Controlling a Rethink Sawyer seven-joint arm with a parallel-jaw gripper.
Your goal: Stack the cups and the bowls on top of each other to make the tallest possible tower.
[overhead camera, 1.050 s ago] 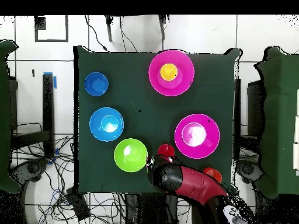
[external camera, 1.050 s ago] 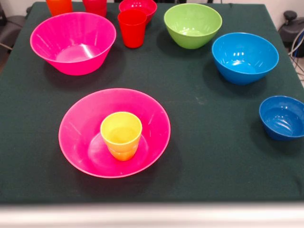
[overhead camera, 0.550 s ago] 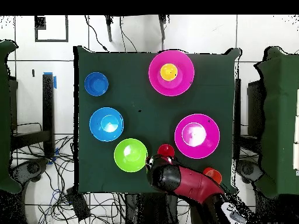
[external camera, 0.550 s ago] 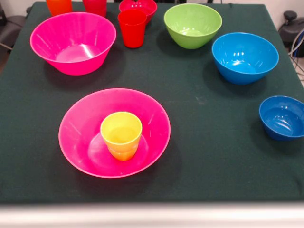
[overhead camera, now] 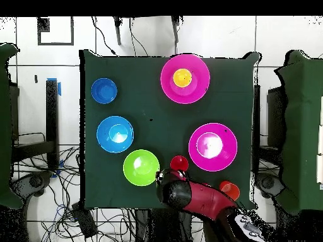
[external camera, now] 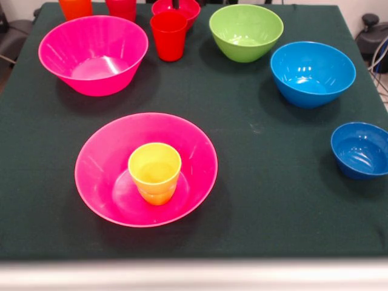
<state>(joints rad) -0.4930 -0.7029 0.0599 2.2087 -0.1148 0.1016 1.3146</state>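
I'm seeing the tower started: yellow cup [external camera: 154, 171] standing upright inside the wide pink bowl [external camera: 145, 170] near the counter's [external camera: 254, 200] front edge, wide base for stability. Other bowls and cups are sitting apart along the back and side edges, rims up. Arm [overhead camera: 199, 198] is hanging over the back edge by the red cup [external camera: 168, 36]; gripper state, can't tell.

yellow cup [external camera: 154, 172] upright in wide pink bowl [external camera: 109, 182], other bowls apart
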